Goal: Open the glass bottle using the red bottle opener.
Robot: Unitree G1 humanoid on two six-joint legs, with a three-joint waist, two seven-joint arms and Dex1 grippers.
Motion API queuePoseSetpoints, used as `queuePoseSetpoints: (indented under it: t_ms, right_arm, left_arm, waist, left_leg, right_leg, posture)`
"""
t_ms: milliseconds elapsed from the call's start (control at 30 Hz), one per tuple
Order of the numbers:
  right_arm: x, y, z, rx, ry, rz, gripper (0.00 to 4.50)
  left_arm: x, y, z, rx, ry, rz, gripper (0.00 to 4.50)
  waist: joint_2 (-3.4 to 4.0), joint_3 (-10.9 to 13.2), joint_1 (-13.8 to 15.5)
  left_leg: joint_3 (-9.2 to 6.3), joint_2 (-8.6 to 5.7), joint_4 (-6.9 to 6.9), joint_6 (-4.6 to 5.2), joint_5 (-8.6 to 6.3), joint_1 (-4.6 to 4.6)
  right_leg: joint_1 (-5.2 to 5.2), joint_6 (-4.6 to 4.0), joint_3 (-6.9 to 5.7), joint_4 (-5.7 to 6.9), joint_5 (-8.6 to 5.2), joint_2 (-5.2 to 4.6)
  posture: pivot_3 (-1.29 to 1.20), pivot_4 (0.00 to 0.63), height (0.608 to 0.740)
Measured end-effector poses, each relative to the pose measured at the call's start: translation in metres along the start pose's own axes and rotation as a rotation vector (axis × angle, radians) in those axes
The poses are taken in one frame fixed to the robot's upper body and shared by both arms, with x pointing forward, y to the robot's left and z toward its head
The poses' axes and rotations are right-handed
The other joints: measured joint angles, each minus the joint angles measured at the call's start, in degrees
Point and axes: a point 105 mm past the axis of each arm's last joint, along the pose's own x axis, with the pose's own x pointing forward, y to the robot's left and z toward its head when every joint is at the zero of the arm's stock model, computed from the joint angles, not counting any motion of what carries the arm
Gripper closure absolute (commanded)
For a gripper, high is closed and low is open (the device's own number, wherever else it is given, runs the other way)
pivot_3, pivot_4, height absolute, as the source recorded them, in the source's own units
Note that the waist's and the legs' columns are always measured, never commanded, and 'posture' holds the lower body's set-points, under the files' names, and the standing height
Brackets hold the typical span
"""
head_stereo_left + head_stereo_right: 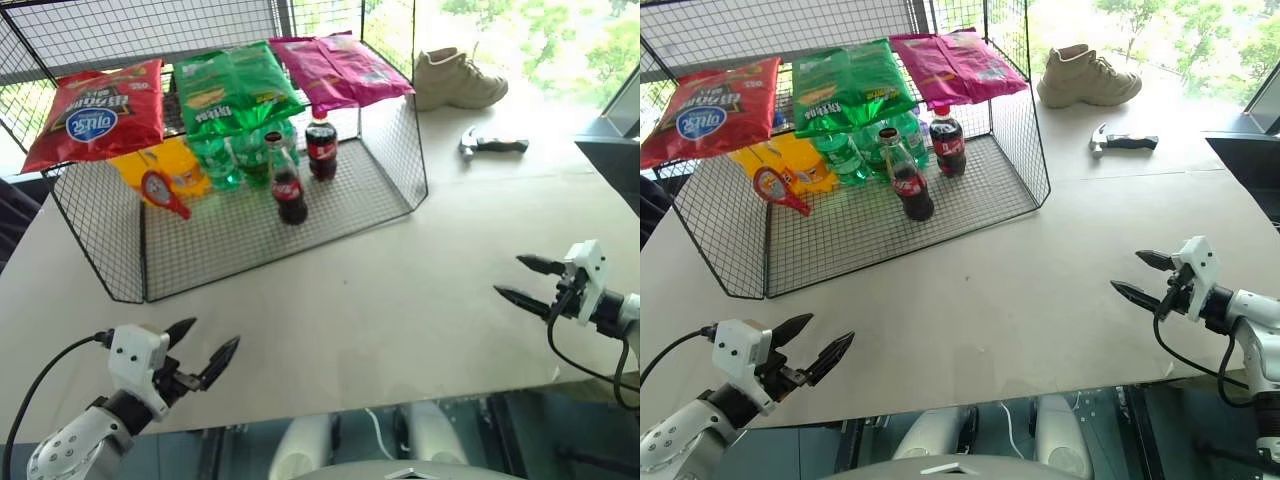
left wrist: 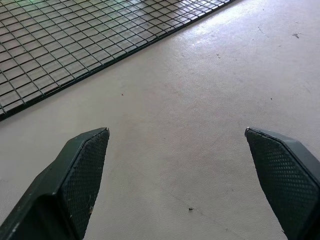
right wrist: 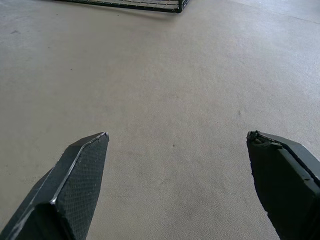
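Both my left fingers (image 1: 205, 346) and right fingers (image 1: 518, 281) spread wide, empty, over the bench (image 1: 400, 290). Bottle (image 1: 287, 185) stands in the wire rack (image 1: 400, 160); red opener (image 1: 163, 193) lies left of it.

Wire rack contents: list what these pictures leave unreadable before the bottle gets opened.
- Glass bottle, left eye view: its top is too small to tell whether a cap is on.
- Green bottles, right eye view: tops covered by the green snack bag.
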Motion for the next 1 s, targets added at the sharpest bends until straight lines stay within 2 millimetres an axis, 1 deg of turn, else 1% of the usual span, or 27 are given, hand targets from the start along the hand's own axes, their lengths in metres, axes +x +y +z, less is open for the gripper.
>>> queuePoseSetpoints:
  t_ms: [300,767,833,900,933,967,1000]
  right_arm:
    - [0.003,0.003,-0.002,-0.004,0.014,0.018,0.07]
    - [0.009,0.008,-0.004,0.000,0.008,0.031,0.07]
    - [0.012,0.011,-0.001,-0.008,-0.005,0.040,0.07]
    - [0.019,0.019,0.007,-0.019,-0.035,0.066,0.07]
    - [0.025,0.027,0.013,-0.029,-0.057,0.095,0.07]
    - [0.027,0.031,0.016,-0.033,-0.066,0.106,0.07]
    - [0.031,0.037,0.022,-0.036,-0.089,0.125,0.07]
  left_arm:
    - [0.000,0.000,-0.001,0.011,0.004,0.008,0.00]
    - [0.007,0.005,0.006,0.030,-0.034,0.037,0.00]
    - [0.011,0.009,0.010,0.040,-0.060,0.056,0.00]
    - [0.016,0.016,0.015,0.045,-0.092,0.095,0.00]
    - [0.021,0.021,0.023,0.047,-0.133,0.130,0.00]
    - [0.023,0.024,0.026,0.049,-0.150,0.143,0.00]
    - [0.029,0.028,0.035,0.048,-0.190,0.176,0.00]
  waist:
    - [0.00,0.0,0.0]
    - [0.00,0.0,0.0]
    - [0.00,0.0,0.0]
    - [0.00,0.0,0.1]
    - [0.00,0.0,0.1]
    - [0.00,0.0,0.2]
    - [0.00,0.0,0.3]
  left_leg:
    - [0.00,0.00,0.00,0.00,0.00,0.00]
    - [0.00,0.00,0.00,0.00,0.00,0.01]
    - [0.00,0.00,0.00,-0.01,0.00,0.02]
    - [-0.01,0.00,0.00,-0.01,0.01,0.03]
    - [-0.02,0.00,0.00,-0.01,0.01,0.03]
    - [-0.03,0.00,0.00,-0.01,0.01,0.03]
    - [-0.03,-0.01,0.01,-0.02,0.01,0.03]
  right_leg:
    - [0.00,0.00,0.00,0.00,0.00,0.00]
    - [0.00,0.00,0.00,0.01,0.01,0.02]
    - [0.00,0.00,0.00,0.02,0.01,0.02]
    - [0.00,0.01,0.00,0.03,0.02,0.02]
    - [0.00,0.07,-0.01,0.05,0.06,0.02]
    - [0.00,0.11,-0.02,0.05,0.08,0.02]
    - [0.01,0.19,-0.02,0.05,0.13,0.02]
  posture:
    - [0.00,0.150,0.740]
    - [0.00,0.150,0.740]
    - [0.00,0.150,0.740]
    - [0.00,0.150,0.740]
    - [0.00,0.150,0.740]
    - [0.00,0.150,0.740]
    - [0.00,0.150,0.740]
